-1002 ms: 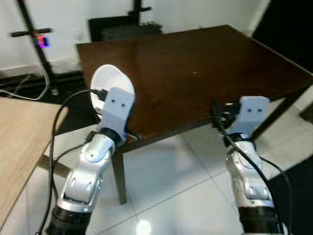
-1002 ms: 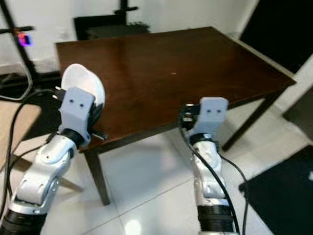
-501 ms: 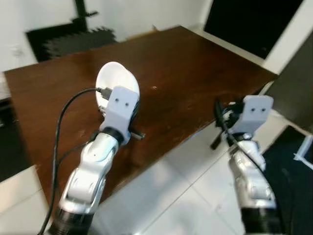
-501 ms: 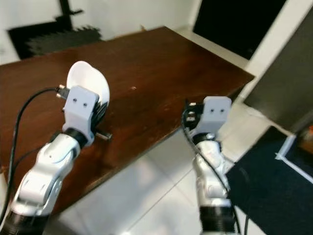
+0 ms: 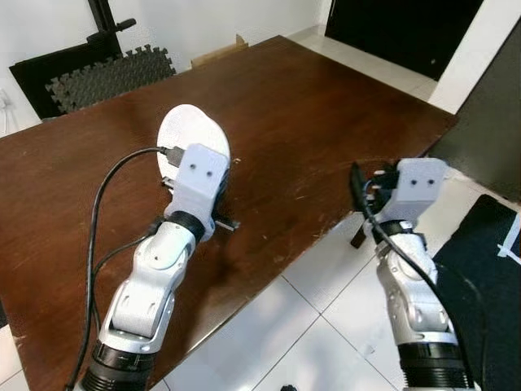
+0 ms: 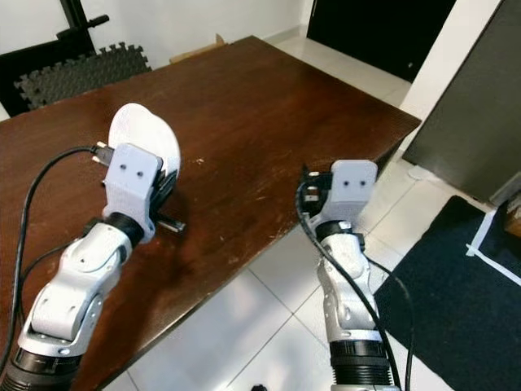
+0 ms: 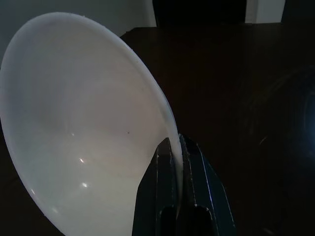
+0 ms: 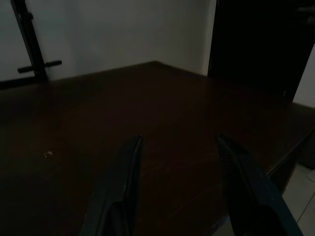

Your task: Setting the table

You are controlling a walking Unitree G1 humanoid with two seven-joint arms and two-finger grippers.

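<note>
My left gripper [image 7: 176, 147] is shut on the rim of a white plate [image 5: 190, 139], holding it tilted on edge above the dark brown wooden table [image 5: 309, 106]. In the left wrist view the plate [image 7: 83, 128] curves away from the two fingers pinching its rim. My right gripper [image 8: 179, 147] is open with nothing between its fingers; it hovers at the table's near edge, pointing across the tabletop. Its grey wrist housing [image 5: 417, 186] stands beside that edge.
White tiled floor [image 5: 309, 326] lies below the near table edge. A dark mat [image 6: 456, 277] lies on the floor at the right. Black foam tiles [image 5: 106, 73] and a black stand [image 5: 102, 16] sit beyond the table's far side. A dark doorway [image 5: 399, 24] is at the back right.
The whole picture has shifted, so the camera has moved nearer and round the table. The plate stays pinched in my left gripper, now over the tabletop. My right gripper stays open.
</note>
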